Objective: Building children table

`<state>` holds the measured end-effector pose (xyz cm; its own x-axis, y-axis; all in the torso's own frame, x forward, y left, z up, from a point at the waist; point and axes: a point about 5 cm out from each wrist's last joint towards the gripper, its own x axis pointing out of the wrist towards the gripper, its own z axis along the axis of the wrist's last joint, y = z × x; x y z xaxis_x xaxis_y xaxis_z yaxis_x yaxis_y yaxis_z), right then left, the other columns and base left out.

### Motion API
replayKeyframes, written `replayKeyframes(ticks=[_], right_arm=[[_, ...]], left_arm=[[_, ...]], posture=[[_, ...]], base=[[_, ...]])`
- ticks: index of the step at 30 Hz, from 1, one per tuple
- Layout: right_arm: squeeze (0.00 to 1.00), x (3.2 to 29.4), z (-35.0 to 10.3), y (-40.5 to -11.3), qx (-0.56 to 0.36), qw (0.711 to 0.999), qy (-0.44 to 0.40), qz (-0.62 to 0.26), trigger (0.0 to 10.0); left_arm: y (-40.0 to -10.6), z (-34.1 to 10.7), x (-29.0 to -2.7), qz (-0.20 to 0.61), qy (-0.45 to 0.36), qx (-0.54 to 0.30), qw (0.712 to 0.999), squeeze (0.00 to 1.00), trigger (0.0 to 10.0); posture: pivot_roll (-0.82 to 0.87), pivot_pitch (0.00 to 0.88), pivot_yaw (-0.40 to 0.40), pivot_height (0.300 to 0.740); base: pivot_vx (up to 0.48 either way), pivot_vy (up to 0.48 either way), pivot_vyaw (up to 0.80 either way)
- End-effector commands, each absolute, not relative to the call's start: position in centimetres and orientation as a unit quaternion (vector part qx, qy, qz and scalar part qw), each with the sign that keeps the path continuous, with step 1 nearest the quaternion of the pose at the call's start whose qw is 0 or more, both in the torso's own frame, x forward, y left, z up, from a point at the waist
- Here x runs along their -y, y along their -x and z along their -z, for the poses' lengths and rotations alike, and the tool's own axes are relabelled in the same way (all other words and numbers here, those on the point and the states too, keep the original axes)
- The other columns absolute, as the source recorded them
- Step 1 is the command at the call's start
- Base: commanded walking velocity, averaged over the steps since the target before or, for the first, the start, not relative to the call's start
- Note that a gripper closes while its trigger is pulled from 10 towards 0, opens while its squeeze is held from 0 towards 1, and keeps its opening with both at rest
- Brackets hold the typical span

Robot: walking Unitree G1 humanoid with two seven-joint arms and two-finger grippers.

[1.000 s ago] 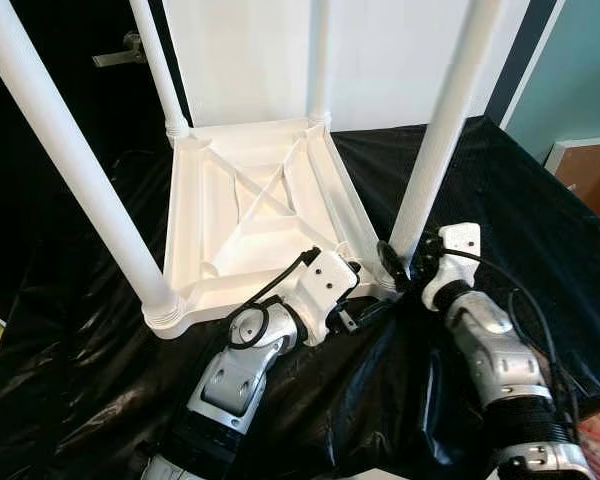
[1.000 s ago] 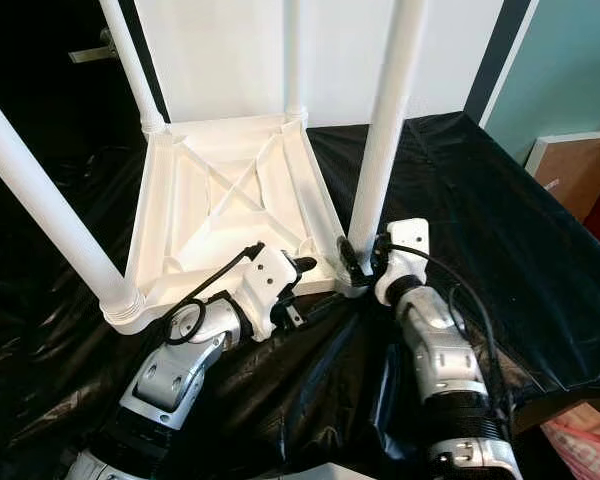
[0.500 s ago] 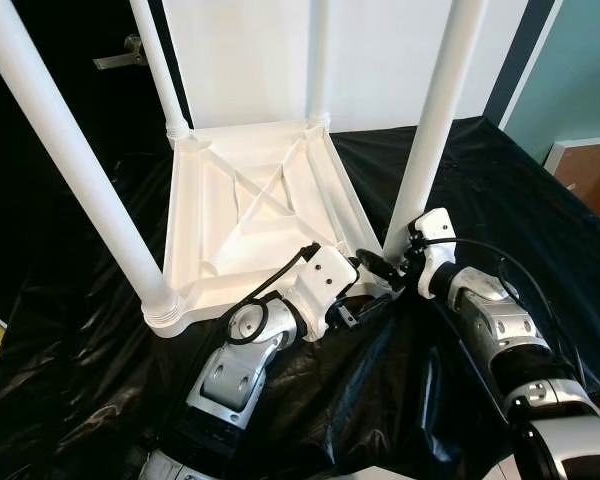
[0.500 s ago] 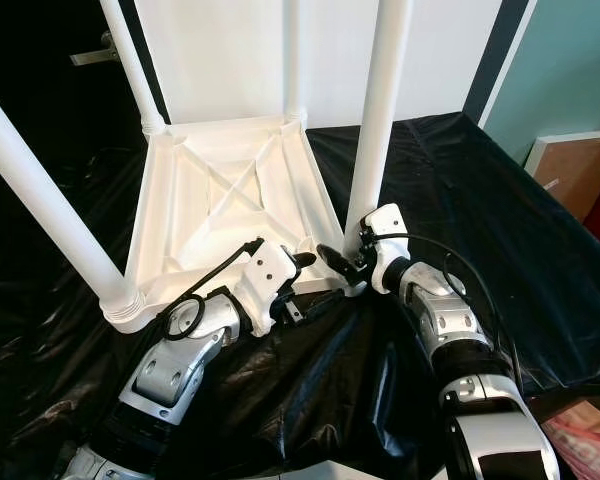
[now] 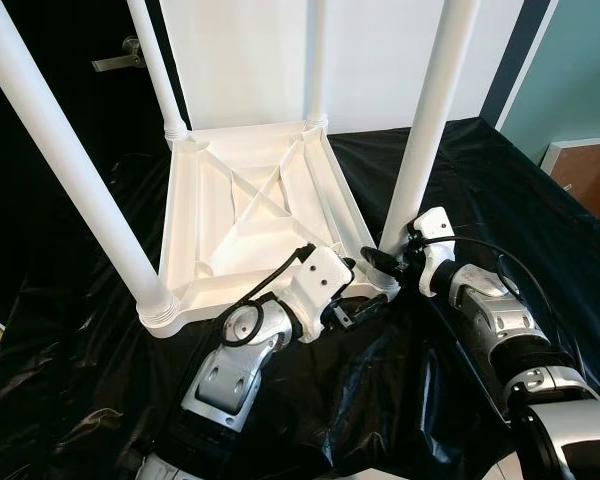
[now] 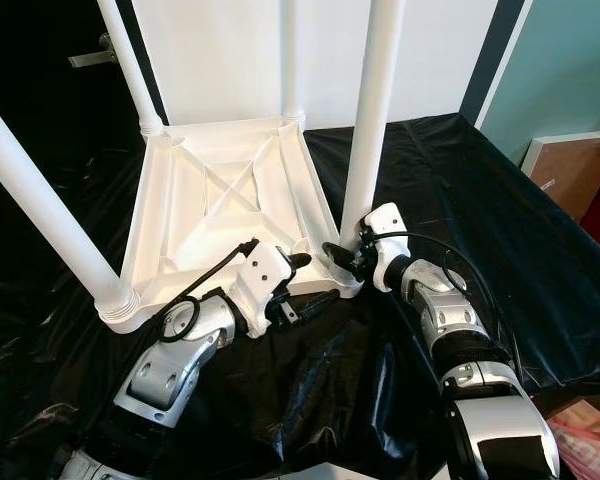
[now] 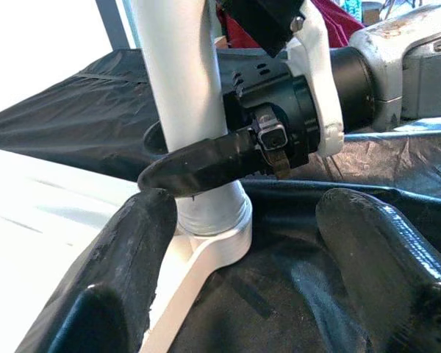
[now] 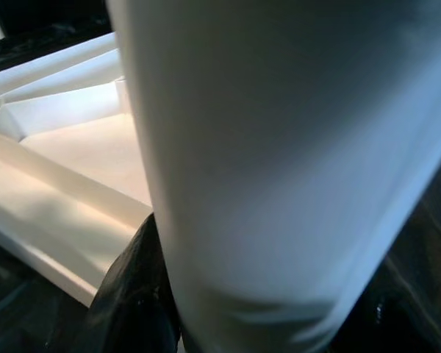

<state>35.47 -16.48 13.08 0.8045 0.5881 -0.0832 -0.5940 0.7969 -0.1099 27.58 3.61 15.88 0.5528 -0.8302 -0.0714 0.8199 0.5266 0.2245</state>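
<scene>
Tabletop (image 5: 250, 215) lay upturned on black sheet (image 5: 540, 220) (legs up); right gripper (image 6: 345, 262) clamped on near-right corner leg (image 5: 425, 120); left gripper (image 7: 242, 243) spread apart beside it.

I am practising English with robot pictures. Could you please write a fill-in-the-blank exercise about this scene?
1. The white table lies upside down on a ____ sheet.
2. ____ legs stand up from the table.
3. The right gripper is at the base of the near right leg, close to the ____ gripper.

Missing words: black; four; left
</scene>
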Motion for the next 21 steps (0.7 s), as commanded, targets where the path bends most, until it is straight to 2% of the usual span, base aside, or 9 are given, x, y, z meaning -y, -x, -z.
replayKeyframes(ticks=[1,4,6,9,11,20,21], right_arm=[[0.0,16.5,-11.7,-35.1,-0.051,0.955,0.053,-0.287,10.0],[0.0,16.5,-11.6,-35.2,-0.048,0.96,0.046,-0.271,10.0],[0.0,16.0,-11.1,-34.9,-0.043,0.975,0.025,-0.216,10.0],[0.0,15.8,-11.0,-34.8,-0.042,0.98,0.019,-0.196,10.0],[0.0,15.5,-10.9,-34.6,-0.04,0.987,0.005,-0.153,10.0],[0.0,14.5,-11.0,-33.8,-0.039,0.997,-0.011,-0.058,10.0],[0.0,13.9,-10.8,-33.4,-0.047,0.999,-0.015,-0.021,10.0]], left_arm=[[-27.6,-15.8,-3.9,0.455,-0.112,0.018,0.883,0.0,10.0],[-27.6,-15.7,-4.0,0.455,-0.113,0.017,0.883,0.0,10.0],[-27.6,-15.6,-4.1,0.455,-0.114,0.015,0.883,0.0,10.0],[-27.6,-15.6,-4.1,0.455,-0.114,0.014,0.883,0.0,10.0],[-27.6,-15.5,-4.3,0.456,-0.115,0.011,0.882,0.0,10.0],[-27.4,-15.3,-4.6,0.457,-0.118,0.005,0.881,0.0,10.0],[-27.4,-15.3,-4.7,0.458,-0.12,0.004,0.881,0.0,10.0]], posture=[[-0.01,0.013,-0.018,0.74],[-0.01,0.015,-0.018,0.74],[-0.02,0.019,-0.012,0.74],[-0.02,0.021,-0.011,0.74],[-0.02,0.022,-0.008,0.74],[-0.02,0.023,-0.003,0.74],[-0.02,0.021,-0.002,0.74]], base=[[0.0,0.0,0.0],[0.0,0.0,0.0],[0.0,0.0,0.0],[0.0,0.0,0.0],[0.0,0.0,0.0],[0.0,0.0,0.0],[0.0,0.0,0.0]])
